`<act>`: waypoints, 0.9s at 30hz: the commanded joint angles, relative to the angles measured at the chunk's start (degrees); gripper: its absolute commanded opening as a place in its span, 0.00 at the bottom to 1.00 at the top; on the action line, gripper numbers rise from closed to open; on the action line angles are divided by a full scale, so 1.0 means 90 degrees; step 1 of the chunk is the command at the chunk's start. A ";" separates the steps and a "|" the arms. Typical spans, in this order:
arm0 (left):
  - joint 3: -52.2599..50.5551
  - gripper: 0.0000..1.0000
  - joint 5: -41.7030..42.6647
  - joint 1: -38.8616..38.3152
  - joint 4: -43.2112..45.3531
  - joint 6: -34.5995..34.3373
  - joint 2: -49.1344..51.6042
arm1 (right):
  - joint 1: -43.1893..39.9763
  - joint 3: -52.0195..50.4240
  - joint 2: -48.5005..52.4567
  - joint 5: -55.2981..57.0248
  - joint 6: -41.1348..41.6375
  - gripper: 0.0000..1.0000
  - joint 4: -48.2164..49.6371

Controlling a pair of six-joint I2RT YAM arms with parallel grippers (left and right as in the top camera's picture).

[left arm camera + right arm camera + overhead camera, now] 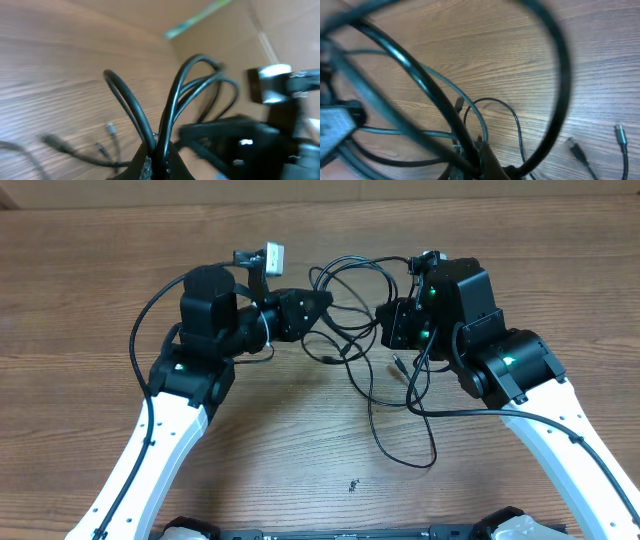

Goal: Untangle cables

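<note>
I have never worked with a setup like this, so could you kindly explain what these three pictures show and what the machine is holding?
The overhead view shows two white-and-black robot arms at a wooden table. The other two pictures come from cameras on the wrists, so they look blurred and very close. Between the arms lies a tangle of thin black cables with small plug ends. The left gripper is shut on a bunch of cable loops, seen rising from its fingers in the left wrist view. The right gripper also pinches a cable, seen in the right wrist view. Loose plugs rest on the wood.
</note>
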 commanded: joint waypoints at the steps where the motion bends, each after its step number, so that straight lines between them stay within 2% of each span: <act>1: 0.0032 0.04 -0.0755 0.0083 -0.0274 0.0648 -0.0044 | -0.0024 0.0022 -0.0211 0.0216 -0.0036 0.04 0.0153; 6: 0.0032 0.04 -0.0942 0.0083 -0.0539 0.0741 -0.0044 | -0.0024 0.0022 -0.0478 0.0415 -0.0039 0.04 0.0289; 14: 0.0032 0.04 -0.1277 0.0083 -0.0891 0.1479 -0.0044 | -0.0024 0.0022 -0.0928 0.1117 -0.0041 0.04 0.0287; 19: 0.0032 0.04 -0.1962 0.0083 -0.1498 0.1520 -0.0044 | -0.0024 0.0024 -0.1294 0.1554 -0.0044 0.04 0.0291; 27: 0.0032 0.04 -0.1933 0.0080 -0.1603 0.1515 -0.0044 | -0.0024 0.0022 -0.1443 0.1617 -0.0046 0.05 0.0277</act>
